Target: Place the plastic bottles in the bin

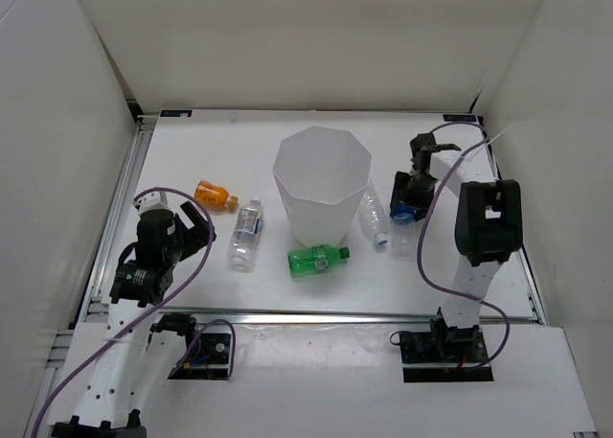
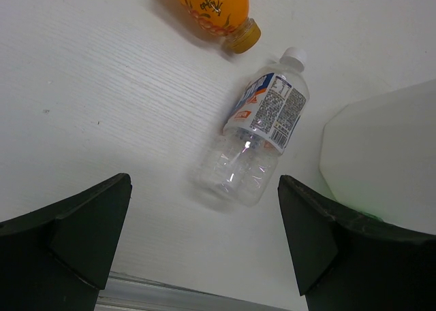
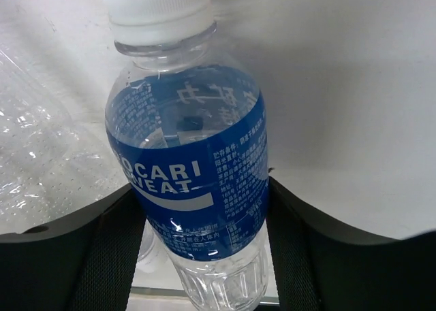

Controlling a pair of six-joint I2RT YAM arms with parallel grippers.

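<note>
Just right of the bin [image 1: 321, 184], the blue-labelled bottle [image 3: 187, 168] sits clamped between your right gripper's [image 1: 409, 204] fingers, so you're at the pick-up step. Next, I'd judge, you need to lift it clear of the plain bottle [image 1: 374, 218] beside it and carry it over the rim. Your left gripper [image 2: 204, 185] hangs wide open, empty, to the left of the pale-labelled bottle [image 2: 257, 141].

Blue-labelled bottle [image 3: 187, 182], white-capped, clamped in the right hand [image 3: 197, 229], clear bottle [image 3: 34, 154] at left

The table [image 1: 192, 150] bears the upright bin [image 1: 322, 184] and lying orange bottle [image 1: 215, 195], green bottle [image 1: 317, 258], labelled bottle [image 1: 246, 233] and plain bottle [image 1: 374, 217].
</note>
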